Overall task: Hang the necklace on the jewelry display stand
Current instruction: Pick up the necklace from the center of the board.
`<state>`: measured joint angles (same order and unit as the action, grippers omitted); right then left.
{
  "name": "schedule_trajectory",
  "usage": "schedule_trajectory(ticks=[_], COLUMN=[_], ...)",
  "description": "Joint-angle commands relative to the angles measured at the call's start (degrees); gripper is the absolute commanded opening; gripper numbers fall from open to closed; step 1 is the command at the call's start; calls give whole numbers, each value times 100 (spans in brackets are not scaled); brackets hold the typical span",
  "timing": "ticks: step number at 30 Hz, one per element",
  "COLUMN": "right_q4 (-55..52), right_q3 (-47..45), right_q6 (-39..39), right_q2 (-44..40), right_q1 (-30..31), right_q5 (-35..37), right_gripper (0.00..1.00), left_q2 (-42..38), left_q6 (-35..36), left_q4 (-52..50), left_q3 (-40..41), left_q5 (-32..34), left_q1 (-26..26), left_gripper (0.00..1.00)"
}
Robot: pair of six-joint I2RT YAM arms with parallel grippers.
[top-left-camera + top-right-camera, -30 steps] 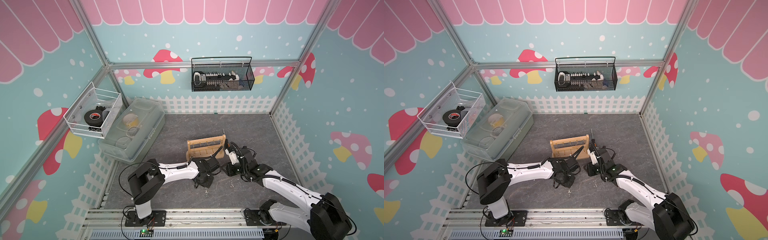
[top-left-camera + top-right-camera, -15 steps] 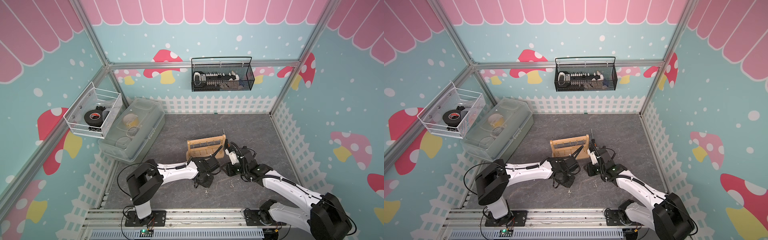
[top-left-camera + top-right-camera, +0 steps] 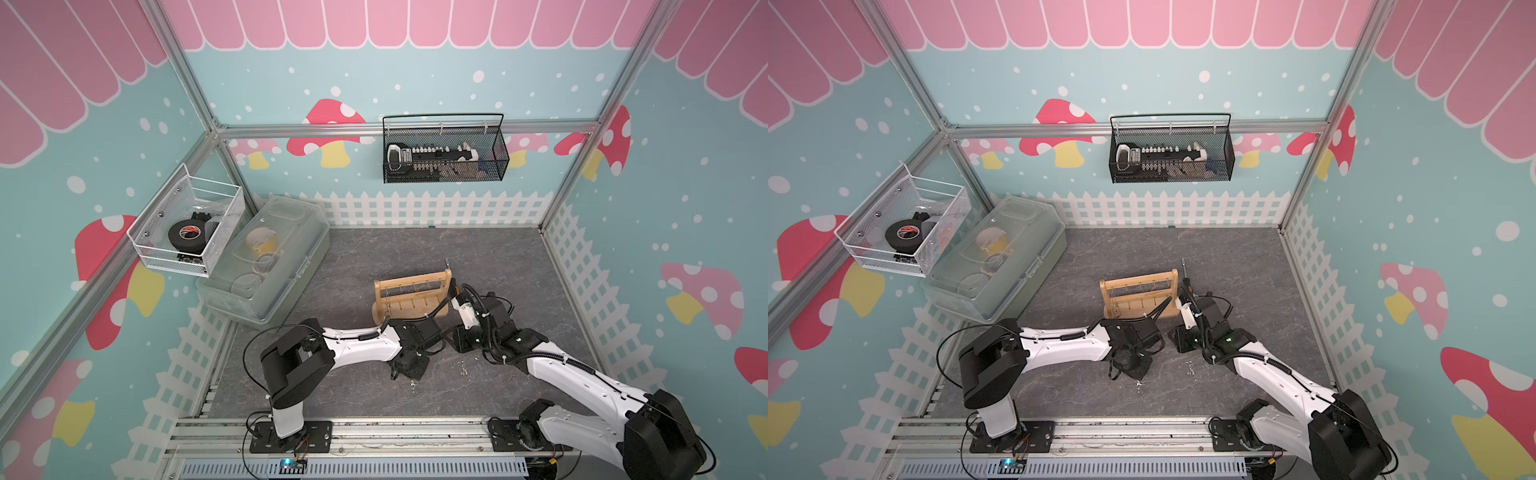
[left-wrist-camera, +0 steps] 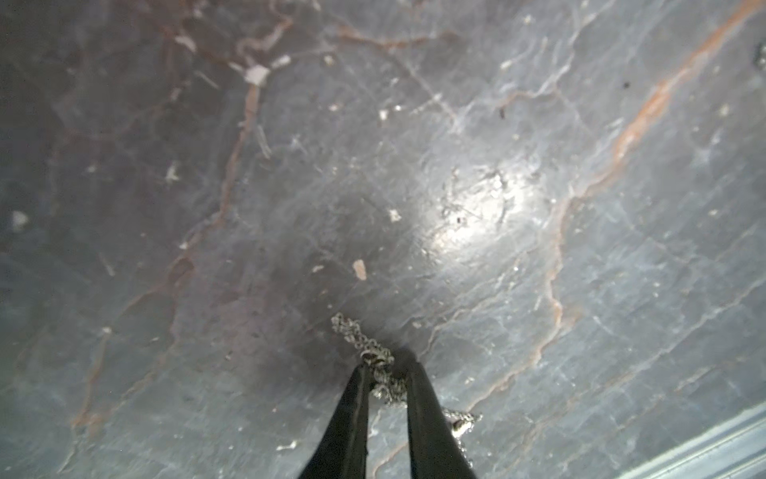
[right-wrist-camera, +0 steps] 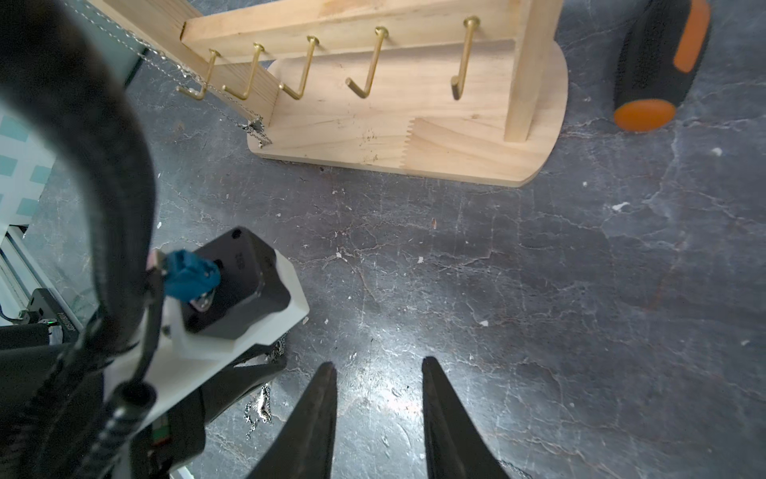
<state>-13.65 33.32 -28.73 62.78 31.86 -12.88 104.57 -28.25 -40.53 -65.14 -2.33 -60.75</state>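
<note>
The necklace (image 4: 356, 338) is pinched on the bench (image 4: 497, 166) by the nearly closed left tool (image 4: 385, 367). The right tool (image 5: 375, 365) is held part-open and empty near the jewelry display stand (image 5: 414, 137).

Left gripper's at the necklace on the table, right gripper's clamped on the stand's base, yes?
No: the right wrist view shows the right gripper open and empty, clear of the jewelry display stand. The left gripper is at the necklace.
</note>
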Motion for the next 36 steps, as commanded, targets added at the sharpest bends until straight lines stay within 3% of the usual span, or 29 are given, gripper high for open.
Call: schedule_trajectory(ticks=[1,15,36], right_q4=[-93,-127,-127], right_q3=[162,238,229], right_q6=[73,95,127], right_q2=[-74,-52,-17], right_q1=[-30,-30,-30], right_q5=[49,67,69], right_gripper=[35,35,35], left_q2=[111,-66,-398], left_q6=[21,83,26], left_q4=[-163,-359,-405], left_q3=[189,-174,-175], left_q5=[-77,105,134], left_q1=[-75,-67,10], left_gripper=[18,7,3])
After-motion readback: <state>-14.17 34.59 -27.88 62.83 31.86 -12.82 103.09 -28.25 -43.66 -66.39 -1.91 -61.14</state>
